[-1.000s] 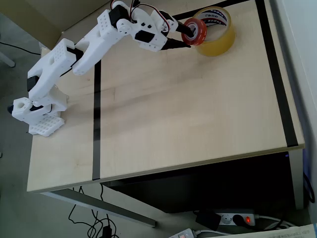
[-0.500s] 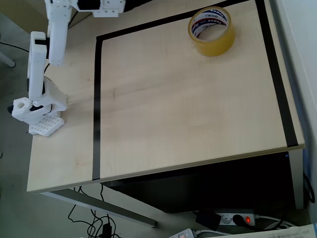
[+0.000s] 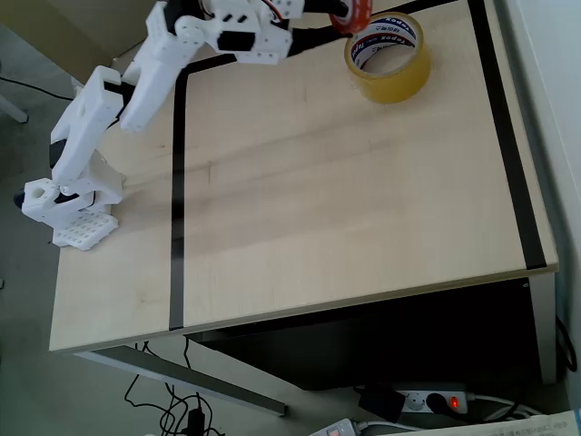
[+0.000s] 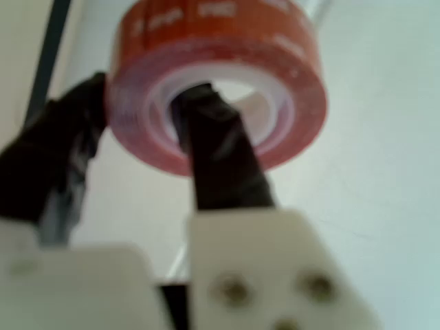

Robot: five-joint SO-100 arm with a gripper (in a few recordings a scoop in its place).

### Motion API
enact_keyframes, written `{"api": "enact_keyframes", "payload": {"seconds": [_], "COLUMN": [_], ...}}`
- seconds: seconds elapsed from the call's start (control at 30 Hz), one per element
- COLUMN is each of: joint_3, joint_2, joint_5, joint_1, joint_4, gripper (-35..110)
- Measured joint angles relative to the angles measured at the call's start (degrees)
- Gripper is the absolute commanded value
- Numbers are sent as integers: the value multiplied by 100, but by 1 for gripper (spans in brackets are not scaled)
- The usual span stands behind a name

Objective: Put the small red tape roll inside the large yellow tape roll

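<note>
- The overhead view looks down from high above on the whole table (image 3: 345, 200), taking in the floor beside it.
- The wrist view looks along the gripper (image 4: 148, 134) from very close.
- Both views share the small red tape roll (image 3: 352, 15) held at the table's far edge.

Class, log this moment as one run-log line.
pincer: shut on small glossy red tape roll | held beside large yellowish tape roll | insertion: pending

In the overhead view the big tape roll (image 3: 388, 56) lies flat on the desk (image 3: 345, 182) near the frame's upper right. The small roll (image 3: 352, 14) sits at the top edge, just upper left of it, pinched in the claw (image 3: 338, 18). The arm's base (image 3: 68, 204) stands at the desk's left edge.
</note>
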Motion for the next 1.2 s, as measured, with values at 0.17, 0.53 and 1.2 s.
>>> {"api": "enact_keyframes", "payload": {"seconds": [0.17,0.53,1.2], "joint_3": [0,9,9], "joint_2": [-316,-817,-976], "joint_5": [0,0,-9], "joint_1": [0,-114,18], "joint_4": [-149,-492,554], "gripper": [0,5,0]}}
